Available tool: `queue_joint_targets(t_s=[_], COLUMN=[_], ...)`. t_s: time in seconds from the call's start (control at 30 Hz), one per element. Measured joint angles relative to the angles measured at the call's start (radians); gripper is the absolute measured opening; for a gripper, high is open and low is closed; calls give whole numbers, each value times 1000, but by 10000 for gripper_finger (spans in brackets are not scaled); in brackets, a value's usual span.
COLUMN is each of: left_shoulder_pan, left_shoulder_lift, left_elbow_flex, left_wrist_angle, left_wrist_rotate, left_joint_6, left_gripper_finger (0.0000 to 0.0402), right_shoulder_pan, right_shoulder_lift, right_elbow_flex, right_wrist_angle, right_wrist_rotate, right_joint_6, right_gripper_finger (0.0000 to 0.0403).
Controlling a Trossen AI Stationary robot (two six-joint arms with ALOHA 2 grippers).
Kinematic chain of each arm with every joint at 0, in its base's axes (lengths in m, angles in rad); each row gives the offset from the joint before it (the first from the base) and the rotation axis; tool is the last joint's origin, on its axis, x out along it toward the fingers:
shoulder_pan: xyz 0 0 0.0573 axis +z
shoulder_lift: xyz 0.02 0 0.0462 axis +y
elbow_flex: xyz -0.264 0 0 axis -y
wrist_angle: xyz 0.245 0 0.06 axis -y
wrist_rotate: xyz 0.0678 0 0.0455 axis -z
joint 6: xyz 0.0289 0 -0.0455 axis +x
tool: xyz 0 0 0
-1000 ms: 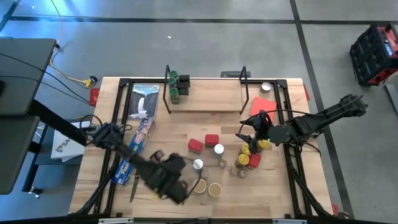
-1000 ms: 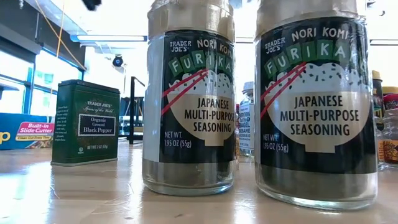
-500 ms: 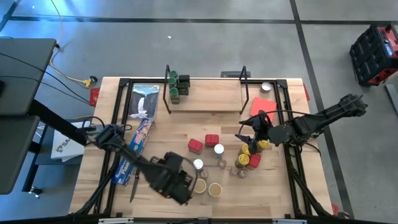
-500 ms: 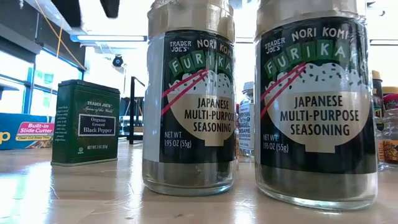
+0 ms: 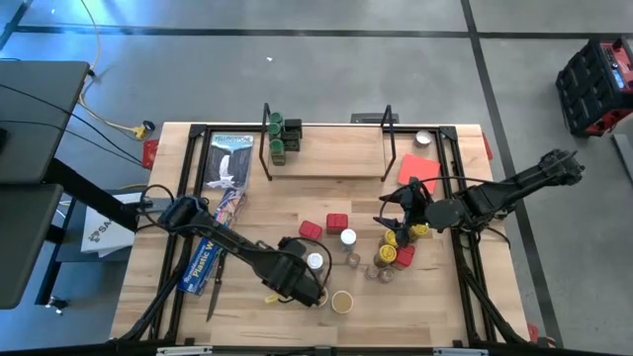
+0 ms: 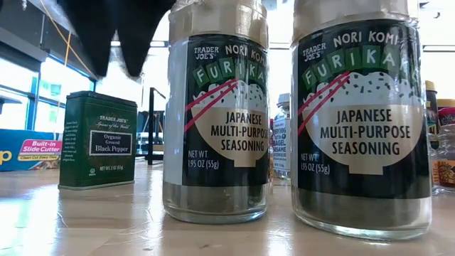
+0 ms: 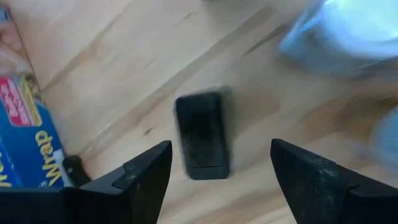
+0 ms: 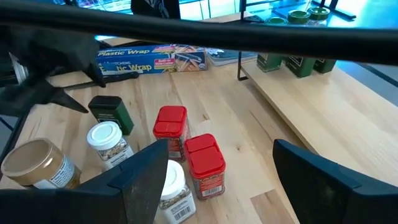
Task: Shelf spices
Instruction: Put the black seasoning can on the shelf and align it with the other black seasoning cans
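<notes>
A dark green square tin (image 7: 200,135) stands upright on the table (image 7: 124,68), also in the low view (image 6: 97,139) and right wrist view (image 8: 112,112). My left gripper (image 7: 221,148) hangs open above it, pointing down, one finger on either side and clear of it (image 6: 117,43); in the high view the gripper (image 5: 302,280) hides the tin. My right gripper (image 5: 396,218) waits open over the jar cluster at the right (image 8: 221,146). The shelf (image 5: 326,153) at the far edge carries several green jars and tins (image 5: 282,138).
Two red tins (image 8: 171,127) and white-lidded jars (image 8: 109,140) stand mid-table, and a tan-lidded jar (image 8: 34,165) nearer the front. Two large furikake jars (image 6: 217,121) fill the low view. A blue plastic-wrap box (image 5: 223,213) lies at the left, and a red card (image 5: 417,168) at the far right.
My left gripper has come down over the green tin; in the low view its fingers have dropped in from the top. The tin and jars have stayed put.
</notes>
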Motion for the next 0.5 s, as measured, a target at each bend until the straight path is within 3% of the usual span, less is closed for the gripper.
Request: queue_joint_targets(t_s=[0.27,0.4,0.5], left_shoulder_pan=[-2,-1,8], left_shoulder_lift=[-79,-86,-86], left_elbow_flex=[-252,-282,-281], left_wrist_angle=[300,291,286], left_wrist_rotate=[52,50,46], left_joint_6=[-29,-29,13], left_gripper_finger=[259,246,214], right_shoulder_pan=[0,0,0], right_shoulder_lift=[0,0,0], right_elbow_flex=[0,0,0], right_wrist_angle=[0,0,0], right_wrist_rotate=[-2,-2,-2], right_joint_6=[20,21,21], right_gripper_finger=[284,284,284])
